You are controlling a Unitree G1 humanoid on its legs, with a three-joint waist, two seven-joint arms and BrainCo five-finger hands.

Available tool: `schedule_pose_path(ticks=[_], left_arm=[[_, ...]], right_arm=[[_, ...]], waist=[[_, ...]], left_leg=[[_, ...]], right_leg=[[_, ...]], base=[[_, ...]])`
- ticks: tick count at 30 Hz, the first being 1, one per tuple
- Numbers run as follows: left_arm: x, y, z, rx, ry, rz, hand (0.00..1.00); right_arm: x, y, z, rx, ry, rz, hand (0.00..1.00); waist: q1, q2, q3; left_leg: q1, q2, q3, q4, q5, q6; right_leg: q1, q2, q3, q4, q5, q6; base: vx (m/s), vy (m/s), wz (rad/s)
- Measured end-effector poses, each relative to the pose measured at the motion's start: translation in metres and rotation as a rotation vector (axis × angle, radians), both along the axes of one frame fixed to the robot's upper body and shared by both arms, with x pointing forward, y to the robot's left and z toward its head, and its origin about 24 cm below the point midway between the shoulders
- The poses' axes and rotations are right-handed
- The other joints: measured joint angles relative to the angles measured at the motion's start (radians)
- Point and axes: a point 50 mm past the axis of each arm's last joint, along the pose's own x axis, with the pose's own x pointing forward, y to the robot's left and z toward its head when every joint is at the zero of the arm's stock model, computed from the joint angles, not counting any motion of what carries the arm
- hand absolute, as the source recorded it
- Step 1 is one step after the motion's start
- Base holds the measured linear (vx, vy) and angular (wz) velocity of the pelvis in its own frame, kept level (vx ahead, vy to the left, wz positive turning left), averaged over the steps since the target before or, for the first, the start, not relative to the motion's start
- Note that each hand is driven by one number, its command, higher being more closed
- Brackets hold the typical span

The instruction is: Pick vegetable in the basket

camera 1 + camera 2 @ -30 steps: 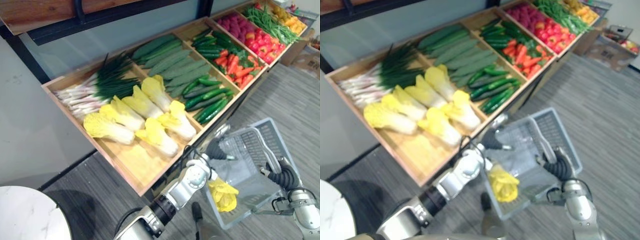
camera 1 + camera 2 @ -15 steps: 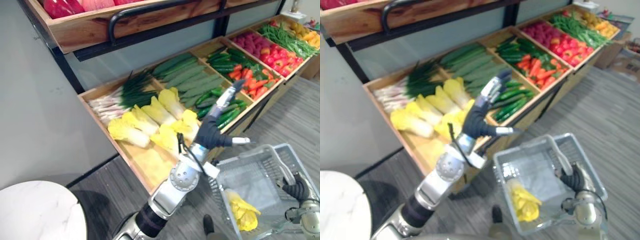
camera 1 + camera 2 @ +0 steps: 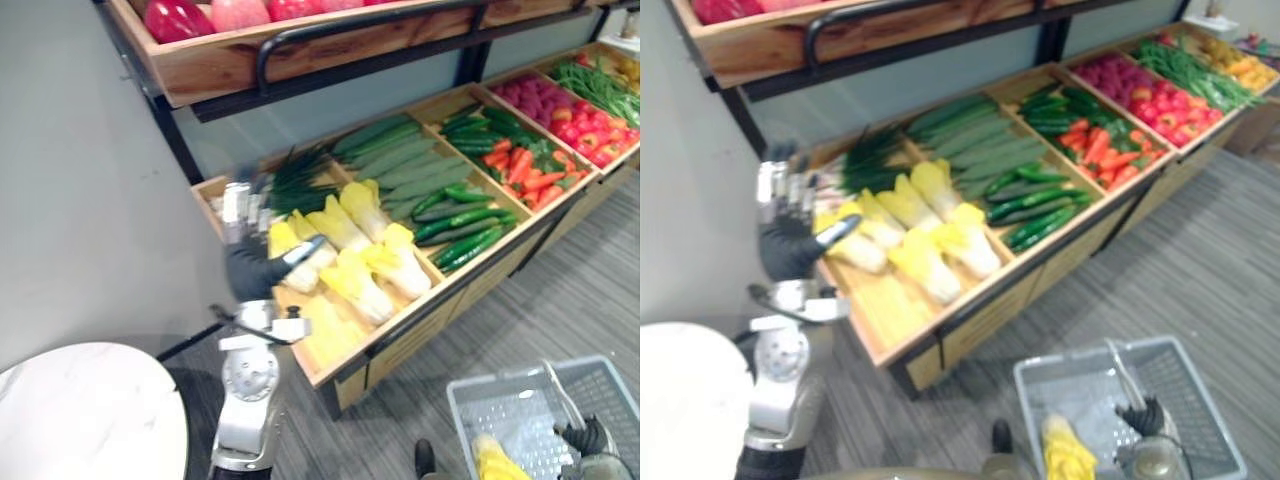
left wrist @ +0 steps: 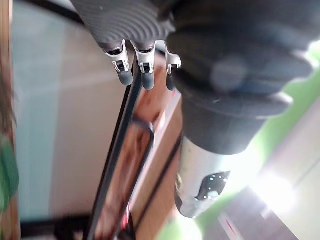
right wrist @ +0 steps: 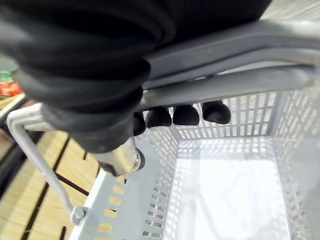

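Clearly the left hand hangs empty, its fingers straight and spread. Yellow cabbages lie near them, probably light and soft-leaved, best gripped at the firm white stem. The right hand curls round the basket handle.

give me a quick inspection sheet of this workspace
surface: wooden tray, stocked with produce
job's things: grey basket low at the right, a yellow vegetable inside it
clutter: nothing seen
hands: left hand raised, open, holding nothing; right hand curled round the basket handle
cables: a dark cable looped near the left wrist
surroundings: cabbages, cucumbers and carrots on the tray; white round table; upper shelf; grey floor
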Motion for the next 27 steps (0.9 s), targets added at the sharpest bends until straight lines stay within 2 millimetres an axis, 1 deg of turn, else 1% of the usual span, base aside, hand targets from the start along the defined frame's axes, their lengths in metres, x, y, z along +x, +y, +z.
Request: schedule_pose_path(ticks=[1, 3, 6, 8, 10, 13, 15, 20, 22, 23, 24, 25, 27], left_arm=[[-0.003, 0.012, -0.005, -0.001, 0.020, 0.073, 0.00], [-0.008, 0.034, -0.017, 0.057, 0.084, 0.262, 0.00], [-0.018, 0.051, -0.027, 0.094, 0.139, 0.408, 0.00], [-0.022, 0.056, -0.032, 0.110, 0.169, 0.450, 0.00], [-0.024, 0.063, -0.046, 0.112, 0.239, 0.489, 0.00], [-0.025, 0.067, -0.063, 0.123, 0.339, 0.532, 0.00], [-0.028, 0.068, -0.069, 0.141, 0.375, 0.561, 0.00], [-0.031, 0.076, -0.091, 0.138, 0.492, 0.587, 0.00], [-0.031, 0.076, -0.103, 0.137, 0.547, 0.583, 0.00], [-0.031, 0.076, -0.113, 0.137, 0.589, 0.580, 0.00], [-0.032, 0.077, -0.122, 0.157, 0.643, 0.583, 0.00], [-0.033, 0.077, -0.126, 0.164, 0.669, 0.584, 0.00], [-0.036, 0.078, -0.148, 0.160, 0.779, 0.580, 0.00]], right_arm=[[-0.005, 0.002, -0.005, 0.014, 0.017, -0.024, 1.00], [-0.018, 0.006, -0.016, 0.042, 0.057, -0.078, 1.00], [-0.026, 0.006, -0.020, 0.040, 0.081, -0.114, 1.00], [-0.027, 0.008, -0.023, 0.056, 0.086, -0.130, 1.00], [-0.027, 0.010, -0.027, 0.071, 0.088, -0.153, 1.00], [-0.028, 0.013, -0.029, 0.075, 0.088, -0.168, 1.00], [-0.029, 0.014, -0.030, 0.077, 0.093, -0.171, 1.00], [-0.024, 0.014, -0.031, 0.088, 0.082, -0.187, 1.00], [-0.022, 0.013, -0.030, 0.090, 0.067, -0.205, 1.00], [-0.020, 0.012, -0.029, 0.094, 0.055, -0.217, 1.00], [-0.019, 0.011, -0.029, 0.091, 0.045, -0.229, 1.00], [-0.018, 0.011, -0.028, 0.087, 0.041, -0.233, 1.00], [-0.017, 0.007, -0.025, 0.077, 0.018, -0.258, 1.00]], waist=[[0.003, -0.002, 0.001], [0.019, -0.004, 0.003], [0.020, -0.009, 0.002], [0.021, -0.013, 0.000], [0.024, -0.018, -0.005], [0.038, -0.023, -0.007], [0.044, -0.028, -0.009], [0.049, -0.040, -0.003], [0.051, -0.042, -0.001], [0.053, -0.042, 0.000], [0.057, -0.042, 0.004], [0.061, -0.042, 0.006], [0.073, -0.044, 0.019]], left_leg=[[0.000, 0.000, -0.006, 0.000, 0.001, 0.000], [-0.004, -0.002, -0.021, -0.001, 0.005, 0.001], [-0.011, -0.009, -0.039, -0.017, 0.020, 0.004], [-0.011, -0.012, -0.046, -0.026, 0.026, 0.004], [-0.011, -0.012, -0.052, -0.037, 0.036, 0.003], [-0.011, -0.012, -0.056, -0.046, 0.043, 0.003], [-0.010, -0.012, -0.059, -0.053, 0.048, 0.003], [-0.025, -0.013, -0.080, -0.031, 0.048, 0.004], [-0.060, -0.008, -0.098, 0.022, 0.025, 0.008], [-0.084, -0.005, -0.107, 0.063, 0.007, 0.013], [-0.102, 0.000, -0.108, 0.101, -0.012, 0.016], [-0.108, 0.002, -0.108, 0.119, -0.021, 0.018], [-0.133, 0.007, -0.104, 0.188, -0.057, 0.028]], right_leg=[[0.005, -0.001, -0.004, -0.002, 0.000, 0.000], [0.016, -0.003, -0.018, -0.009, -0.001, -0.001], [0.019, -0.011, -0.040, -0.011, -0.001, -0.002], [0.020, -0.013, -0.047, -0.011, -0.002, -0.003], [0.020, -0.012, -0.056, -0.011, -0.003, -0.004], [0.020, -0.012, -0.060, -0.011, -0.003, -0.005], [0.020, -0.012, -0.063, -0.011, -0.003, -0.005], [0.028, -0.017, -0.084, -0.011, -0.004, -0.005], [0.027, -0.018, -0.094, -0.011, -0.004, -0.005], [0.025, -0.019, -0.099, -0.010, -0.003, -0.005], [0.024, -0.019, -0.099, -0.007, -0.003, -0.004], [0.023, -0.019, -0.098, -0.004, -0.002, -0.003], [0.007, -0.025, -0.090, 0.031, -0.004, 0.000]], base=[[0.00, -0.015, 0.14], [0.00, -0.022, 0.21], [-0.01, -0.018, 0.23], [0.00, -0.015, 0.15], [0.00, -0.027, 0.09], [-0.01, -0.023, 0.04], [0.01, -0.017, 0.06], [0.00, -0.010, 0.12], [-0.02, 0.019, 0.17], [-0.04, 0.044, 0.09], [-0.04, 0.052, 0.04], [-0.05, 0.061, -0.05], [-0.08, 0.092, -0.11]])
